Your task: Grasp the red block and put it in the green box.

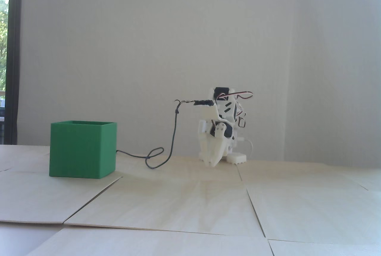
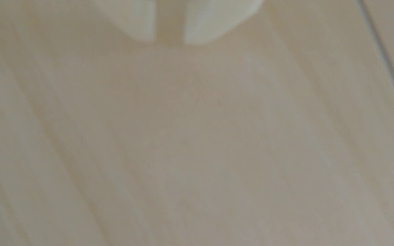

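The green box (image 1: 82, 149) stands near the table's (image 1: 190, 202) left edge, well apart from the gripper (image 1: 212, 165), whose fingers (image 2: 132, 21) show a narrow gap, holding nothing.

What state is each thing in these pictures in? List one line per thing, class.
green box: upright on the table, open at the top, contents hidden.
gripper: slightly open, empty, pointing down close to the table.
cable: slack, looped on the table.
red block: not in view.

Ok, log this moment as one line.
end effector: empty, slightly open, near wooden table | red block: not visible | green box: upright, left in fixed view
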Tool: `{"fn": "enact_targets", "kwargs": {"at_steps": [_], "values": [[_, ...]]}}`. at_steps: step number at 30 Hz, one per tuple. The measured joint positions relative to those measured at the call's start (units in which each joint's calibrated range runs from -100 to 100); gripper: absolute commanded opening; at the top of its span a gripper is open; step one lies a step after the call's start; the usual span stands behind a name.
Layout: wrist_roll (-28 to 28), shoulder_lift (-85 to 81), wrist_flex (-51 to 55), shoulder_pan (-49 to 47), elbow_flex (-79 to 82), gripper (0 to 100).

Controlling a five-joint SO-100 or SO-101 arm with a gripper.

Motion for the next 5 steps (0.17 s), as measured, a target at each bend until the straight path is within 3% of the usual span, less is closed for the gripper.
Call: {"fn": "enact_targets", "kwargs": {"at_steps": [5], "values": [[0.00, 0.00, 0.00, 0.00, 0.00, 3]]}}
